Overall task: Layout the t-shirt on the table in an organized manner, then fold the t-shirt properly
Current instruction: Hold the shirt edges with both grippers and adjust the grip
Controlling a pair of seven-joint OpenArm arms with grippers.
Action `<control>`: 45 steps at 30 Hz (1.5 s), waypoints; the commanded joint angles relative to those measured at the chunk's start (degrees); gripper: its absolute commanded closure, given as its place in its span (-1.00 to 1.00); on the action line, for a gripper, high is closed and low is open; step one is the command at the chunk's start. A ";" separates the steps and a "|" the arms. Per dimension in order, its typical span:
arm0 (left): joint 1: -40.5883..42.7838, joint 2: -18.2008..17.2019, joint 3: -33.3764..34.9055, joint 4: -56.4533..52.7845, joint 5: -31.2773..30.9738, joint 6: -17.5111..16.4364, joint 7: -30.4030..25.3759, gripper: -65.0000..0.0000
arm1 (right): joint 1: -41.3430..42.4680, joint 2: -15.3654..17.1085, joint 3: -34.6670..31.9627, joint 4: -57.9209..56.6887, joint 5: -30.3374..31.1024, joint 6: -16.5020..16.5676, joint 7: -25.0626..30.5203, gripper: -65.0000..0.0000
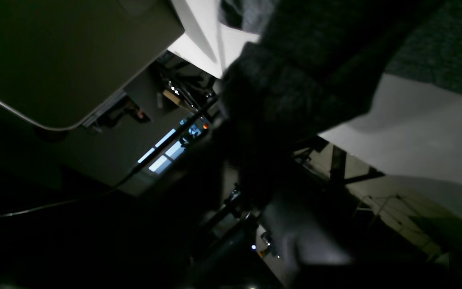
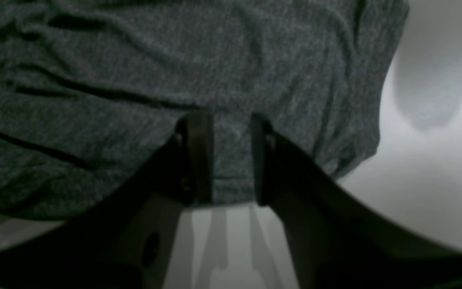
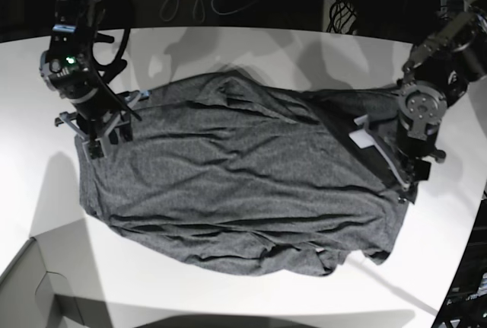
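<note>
While the t-shirt (image 3: 236,183) lies spread across the middle of the table (image 3: 251,46), both grippers stand at its opposite ends. In the base view the garment runs from the view's left, where its edge reaches under the right arm, to the view's right, where it ends at the left arm. The cloth is wrinkled, with folds bunched along its far edge and a rumpled hem toward the near edge of the table.

Right gripper (image 2: 225,132): its wrist view shows two dark fingers (image 2: 199,156) standing apart, with a strip of grey knit cloth visible in the gap between them. The fingertips sit over the edge of the t-shirt (image 2: 175,72), and the bare white table (image 2: 423,168) shows below and to the side of that edge. The jaws are partly open; whether they pinch the fabric cannot be told from the pictures.

Left gripper (image 3: 407,172): in the base view it is raised at the shirt's end on the view's right, well above the table. Its wrist view is dark and blurred; a mass of dark fabric (image 1: 295,80) fills the area just ahead of the camera, with white table (image 1: 415,132) beside it. These jaws are nearly shut; whether they hold the cloth cannot be told.

A grey box corner (image 3: 38,290) sits at the near left of the base view, apart from the shirt.
</note>
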 commanded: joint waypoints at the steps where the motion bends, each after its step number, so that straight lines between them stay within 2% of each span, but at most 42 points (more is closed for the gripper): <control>1: -1.05 -0.77 -0.77 0.82 1.23 0.53 0.35 0.55 | 0.64 0.32 0.11 1.21 0.59 -0.28 1.13 0.48; 5: -1.13 -0.86 -1.83 0.82 1.49 0.53 -0.89 -0.25 | 0.73 0.32 0.11 1.21 0.59 -0.28 1.13 0.48; 7: -1.13 -1.12 -1.92 0.91 1.49 0.53 -1.24 -0.49 | 0.73 0.32 0.11 1.21 0.59 -0.28 1.13 0.48; 9: -1.22 -1.21 -1.92 0.91 1.40 0.53 -1.24 -0.61 | 0.73 0.32 0.11 1.21 0.59 -0.28 1.13 0.48; 16: -0.78 -0.50 -1.48 0.91 0.70 0.53 -1.32 -0.61 | 1.52 0.32 0.11 1.21 0.59 -0.28 1.13 0.48; 18: -0.87 1.78 -1.83 0.91 -1.59 0.53 -1.15 -0.61 | 1.52 0.32 0.11 1.21 0.59 -0.28 1.13 0.48; 22: -0.61 7.67 -5.43 -1.11 -7.65 0.53 -0.53 -0.61 | 2.04 0.32 0.11 1.21 0.59 -0.28 1.13 0.48; 24: -0.61 12.95 -8.77 -3.92 -10.20 0.53 -0.45 -0.61 | 2.22 0.32 0.11 1.21 0.59 -0.28 1.13 0.48; 30: -0.52 24.55 -14.58 -15.53 -10.55 0.53 -0.45 -0.60 | 2.22 0.32 0.11 1.21 0.59 -0.28 1.13 0.48; 33: 0.19 29.74 -20.29 -20.54 -10.91 0.53 -0.45 -0.60 | 2.22 0.41 0.20 1.21 0.59 -0.28 1.13 0.48; 40: 0.45 40.55 -42.00 -26.87 -11.26 0.53 -0.62 -0.60 | 2.13 0.58 0.28 1.21 0.59 -0.28 1.13 0.48; 42: -0.08 42.22 -47.19 -27.13 -12.14 0.53 -0.62 -0.60 | 2.13 0.58 0.28 1.13 0.59 -0.28 1.13 0.48; 45: -1.13 42.84 -54.22 -27.31 -18.47 0.53 -0.45 -0.54 | 2.22 0.67 0.28 1.04 0.59 -0.28 1.13 0.48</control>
